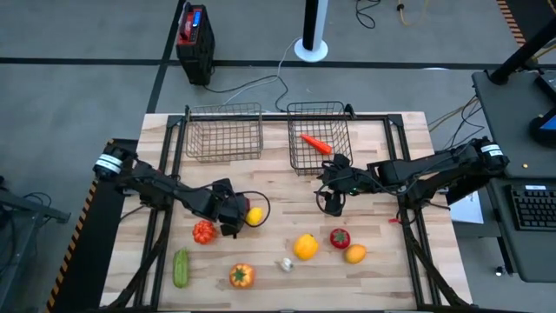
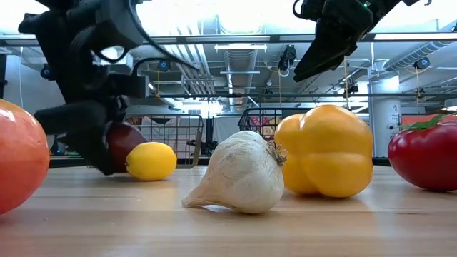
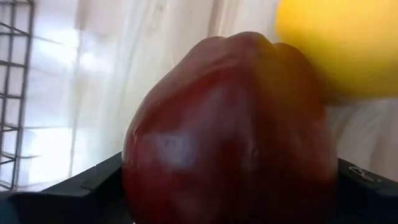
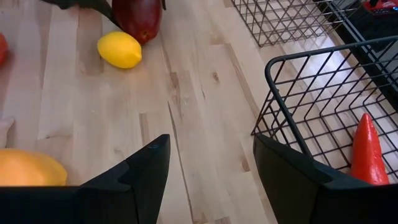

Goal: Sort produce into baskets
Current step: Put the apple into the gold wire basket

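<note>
My left gripper (image 1: pixel 233 216) is low at the table's left middle, shut on a dark red apple (image 3: pixel 230 130), which also shows in the low view (image 2: pixel 127 141). A yellow lemon (image 1: pixel 254 216) lies right against the apple. My right gripper (image 1: pixel 333 198) is open and empty, raised above the table beside the near edge of the right wire basket (image 1: pixel 320 148). An orange carrot (image 1: pixel 314 143) lies in that basket. The left wire basket (image 1: pixel 224 132) holds nothing. The other produce lies on the table's near half. My left gripper pinches the apple between its two fingers, one on each side of its body (image 3: pixel 134 180). The fingers come from the table's left, slanting down. The apple sits upright at table height (image 4: pixel 138 15); whether it is lifted clear I cannot tell.
On the near half lie a ribbed red tomato (image 1: pixel 203 231), a green cucumber (image 1: pixel 181 268), an orange pepper (image 1: pixel 241 276), white garlic (image 1: pixel 286 264), a yellow pepper (image 1: pixel 305 247), a red tomato (image 1: pixel 340 237) and an orange (image 1: pixel 355 253). Bare wood lies between the grippers.
</note>
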Controlling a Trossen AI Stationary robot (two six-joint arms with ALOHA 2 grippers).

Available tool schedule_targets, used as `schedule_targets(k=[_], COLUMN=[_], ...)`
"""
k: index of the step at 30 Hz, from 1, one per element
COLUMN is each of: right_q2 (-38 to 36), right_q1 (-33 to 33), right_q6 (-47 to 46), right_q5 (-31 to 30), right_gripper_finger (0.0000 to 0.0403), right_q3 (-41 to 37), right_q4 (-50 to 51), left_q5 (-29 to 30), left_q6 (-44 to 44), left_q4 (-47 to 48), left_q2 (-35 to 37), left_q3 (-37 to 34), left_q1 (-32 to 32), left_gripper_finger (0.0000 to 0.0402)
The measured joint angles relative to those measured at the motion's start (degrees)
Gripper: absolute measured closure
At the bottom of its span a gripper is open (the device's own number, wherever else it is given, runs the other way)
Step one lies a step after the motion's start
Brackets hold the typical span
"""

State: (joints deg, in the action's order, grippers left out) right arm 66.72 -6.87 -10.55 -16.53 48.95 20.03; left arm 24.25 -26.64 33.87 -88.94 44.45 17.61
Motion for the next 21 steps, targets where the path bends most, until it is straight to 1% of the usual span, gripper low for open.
schedule_targets(k=[4, 8, 14, 15, 18, 21], right_q2=[0.0, 0.0, 0.0, 0.0, 0.0, 0.0], right_q1=[0.0, 0.0, 0.0, 0.0, 0.0, 0.0], right_q6=[0.0, 0.0, 0.0, 0.0, 0.0, 0.1], right_q5=[0.0, 0.0, 0.0, 0.0, 0.0, 0.0], right_gripper_finger=[0.0179, 0.0179, 0.0179, 0.0179, 0.0179, 0.0179], right_q3=[0.0, 0.0, 0.0, 0.0, 0.0, 0.0], right_q4=[0.0, 0.0, -0.1, -0.2, -0.5, -1.1], left_q5=[0.0, 0.1, 1.1, 2.5, 9.0, 9.8], left_q6=[0.1, 0.3, 3.0, 3.1, 2.1, 3.4], left_q4=[2.6, 7.2, 12.2, 12.5, 13.5, 13.7], left_q2=[2.4, 5.2, 12.1, 13.4, 17.4, 20.1], left_q3=[1.9, 4.3, 7.5, 8.2, 10.7, 13.9], left_q1=[0.1, 0.1, -0.5, -1.1, -3.9, -8.9], left_gripper_finger=[0.0063, 0.0064, 0.0064, 0.0064, 0.0063, 0.0063])
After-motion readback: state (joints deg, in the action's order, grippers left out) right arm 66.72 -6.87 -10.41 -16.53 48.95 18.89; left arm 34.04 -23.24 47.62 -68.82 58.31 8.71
